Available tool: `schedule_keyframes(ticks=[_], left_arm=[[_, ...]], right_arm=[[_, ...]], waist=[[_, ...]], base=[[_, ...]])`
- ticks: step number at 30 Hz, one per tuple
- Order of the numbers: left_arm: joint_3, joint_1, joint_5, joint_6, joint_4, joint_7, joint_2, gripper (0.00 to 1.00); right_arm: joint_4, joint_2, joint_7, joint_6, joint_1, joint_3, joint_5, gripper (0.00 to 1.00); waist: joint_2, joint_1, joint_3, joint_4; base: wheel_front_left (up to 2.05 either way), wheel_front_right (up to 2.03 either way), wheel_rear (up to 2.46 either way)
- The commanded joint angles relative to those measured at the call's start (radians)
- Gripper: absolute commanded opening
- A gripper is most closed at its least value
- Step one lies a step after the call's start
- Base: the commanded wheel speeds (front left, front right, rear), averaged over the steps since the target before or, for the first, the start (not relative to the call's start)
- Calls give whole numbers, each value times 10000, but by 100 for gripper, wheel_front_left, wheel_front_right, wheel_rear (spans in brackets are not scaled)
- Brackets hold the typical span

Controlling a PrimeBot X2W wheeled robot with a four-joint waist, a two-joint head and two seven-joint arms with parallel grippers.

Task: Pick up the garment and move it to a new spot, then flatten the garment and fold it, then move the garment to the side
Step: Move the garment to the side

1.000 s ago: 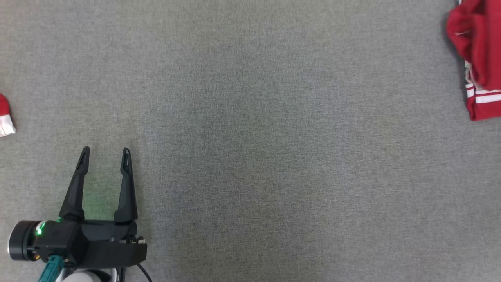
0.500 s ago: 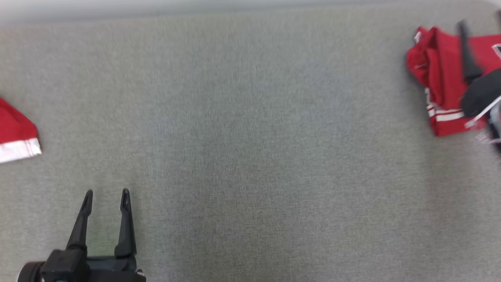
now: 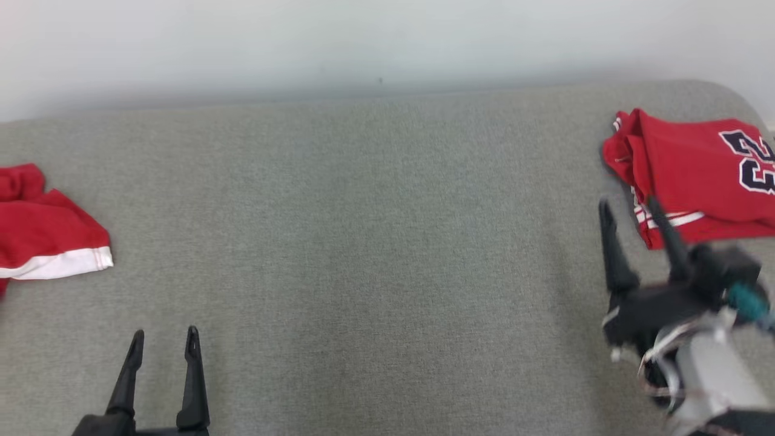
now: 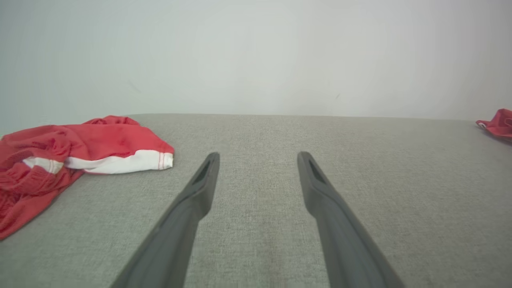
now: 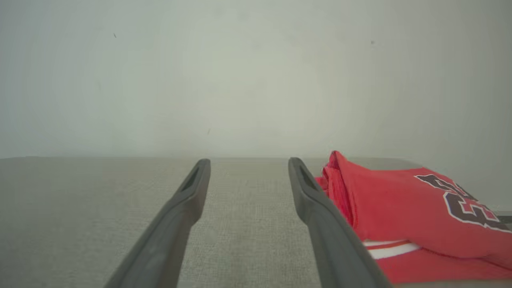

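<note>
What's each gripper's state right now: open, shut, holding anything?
Left gripper: open, holding nothing.
Right gripper: open, holding nothing, close to the red jersey.

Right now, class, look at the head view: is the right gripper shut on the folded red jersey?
No: the right gripper has its jaws wide apart beside the red jersey, with nothing between them.

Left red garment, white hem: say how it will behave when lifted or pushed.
The red garment lies crumpled in soft folds, so it will probably hang limp. It looks thin, likely light. Pushed over the grey surface, it would probably bunch.
</note>
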Motion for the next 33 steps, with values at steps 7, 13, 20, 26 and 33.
schedule_keyframes(ticks=[7,13,20,26,33], left_arm=[[-156,578,-185,100,168,-25,-20,100],[-210,860,-259,160,238,-25,-17,100],[-395,1042,-111,225,373,-25,-19,100],[-475,1164,36,186,517,-25,-20,100],[-450,1224,84,143,655,-25,-20,100]], right_arm=[[-1125,1177,-10,2,2516,-709,-819,100],[-2291,2135,-10,4,4086,-1336,-1650,100],[-2936,2445,-9,4,4886,-1315,-2131,100],[-3133,2518,-9,4,5083,-1492,-2260,100],[-3107,2573,-10,4,5271,-1635,-2080,100]], waist=[[2,2,-1051,507],[2,2,-1487,632],[2,2,-1647,661],[2,2,-1703,693],[2,2,-1738,740]], base=[[0,0,0],[0,0,0],[0,0,0],[0,0,0],[0,0,0]])
